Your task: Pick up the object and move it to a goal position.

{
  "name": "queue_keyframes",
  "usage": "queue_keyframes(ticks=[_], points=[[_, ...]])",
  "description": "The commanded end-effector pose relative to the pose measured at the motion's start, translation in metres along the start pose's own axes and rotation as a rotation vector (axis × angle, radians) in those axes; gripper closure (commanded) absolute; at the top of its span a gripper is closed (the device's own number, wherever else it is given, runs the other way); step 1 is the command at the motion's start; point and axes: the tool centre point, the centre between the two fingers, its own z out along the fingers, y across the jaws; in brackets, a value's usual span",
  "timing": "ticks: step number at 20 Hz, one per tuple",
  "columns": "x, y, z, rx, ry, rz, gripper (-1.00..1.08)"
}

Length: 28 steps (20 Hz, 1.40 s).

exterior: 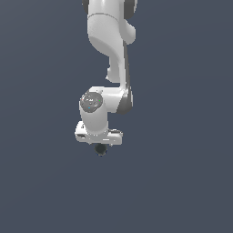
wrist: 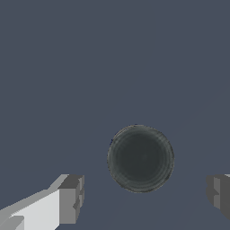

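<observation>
The object is a small dark, nearly black can-like thing on the flat grey-blue ground. In the exterior view it shows just below the white gripper hand, only its top edge hidden by it. In the wrist view the object (wrist: 140, 158) lies between the two grey fingertips (wrist: 72, 200), with a clear gap on each side. My gripper (wrist: 143, 197) is open and holds nothing. In the exterior view the gripper (exterior: 100, 144) points straight down over the object, and its fingers are hidden behind the hand.
The white arm (exterior: 109, 41) reaches down from the top of the exterior view. A plain grey-blue surface (exterior: 182, 182) fills the rest of both views.
</observation>
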Motion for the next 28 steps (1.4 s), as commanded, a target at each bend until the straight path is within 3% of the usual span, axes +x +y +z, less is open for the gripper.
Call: queue_keyframes(ticks=[1, 9, 24, 25, 28], points=[[0.002, 0.004, 0.007, 0.002, -0.003, 0.004, -0.92], [0.001, 0.006, 0.014, 0.002, -0.005, 0.007, -0.92], [0.002, 0.006, 0.062, 0.002, -0.005, 0.007, -0.92], [0.002, 0.006, 0.062, 0.002, -0.005, 0.007, 1.08], [0.002, 0.006, 0.062, 0.002, -0.005, 0.007, 1.08]])
